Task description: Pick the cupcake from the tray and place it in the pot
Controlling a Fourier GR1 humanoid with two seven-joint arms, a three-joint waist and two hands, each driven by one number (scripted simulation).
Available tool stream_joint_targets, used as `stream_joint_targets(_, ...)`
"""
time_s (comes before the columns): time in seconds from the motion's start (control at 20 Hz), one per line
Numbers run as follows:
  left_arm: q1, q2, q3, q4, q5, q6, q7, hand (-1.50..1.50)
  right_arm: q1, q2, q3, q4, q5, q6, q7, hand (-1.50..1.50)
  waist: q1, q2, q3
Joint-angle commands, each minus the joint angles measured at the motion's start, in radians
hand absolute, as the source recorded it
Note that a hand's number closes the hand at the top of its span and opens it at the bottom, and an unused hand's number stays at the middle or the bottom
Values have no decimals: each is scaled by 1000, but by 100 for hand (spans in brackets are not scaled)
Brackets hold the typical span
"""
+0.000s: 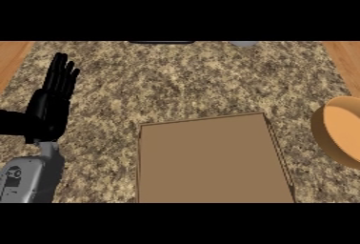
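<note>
Counter (183, 81): stone top, speckled tan, brown and black, grainy in look, filling most of the view. Strips of orange-brown wood (13, 55) showed at the far left and far right corners.

Tray (211, 162): flat brown rectangle with a thin raised lip, matte and plain like cardboard. It lay on the counter at the lower middle, and its near end ran out of view.

Pot (325, 138): round, smooth, orange-tan, with a paler inside. It stood at the right edge, just beside the tray's far right corner but apart from it, and was partly cut off.

Left hand (49, 107): black and glossy, on a grey forearm (28, 178) that came in at the lower left. It rested at the left edge, well apart from the tray. Its fingers (62, 76) were straight and pointed away, close together. They held nothing and touched nothing.

Cupcake: its place could not be told from this view. The tray's visible face showed only plain brown.

Two small items at the far edge, both cut off: a dark, flat shape (162, 42), possibly the rim of some appliance, and a pale grey rounded one (243, 44).
</note>
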Motion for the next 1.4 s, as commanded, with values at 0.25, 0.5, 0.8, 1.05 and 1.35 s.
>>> stream_joint_targets(0.25, 1, -21, -17, -28, -11, 15, 42, 0, -153, -89, 70, 447, 2, 116, -52, -150, 10, 1, 1)
stream_joint_targets(0.5, -5, -13, -3, -35, -9, 3, 43, 0, -201, -96, 115, 559, -14, 98, -233, -150, 0, -1, 0)
stream_joint_targets(0.8, 49, -21, -1, -42, -18, -3, -3, 0, -223, -99, -22, 537, -219, 255, -237, -150, -8, -6, -1)
stream_joint_targets(1.05, 3, -6, 16, -28, -18, 3, 26, 0, -293, -89, -114, 567, -337, 335, -21, -150, -15, -8, -2)
stream_joint_targets(1.35, -18, -23, 10, -19, -27, 14, 38, 0, -314, -215, -198, 765, -428, 370, -71, -150, -5, -2, 0)
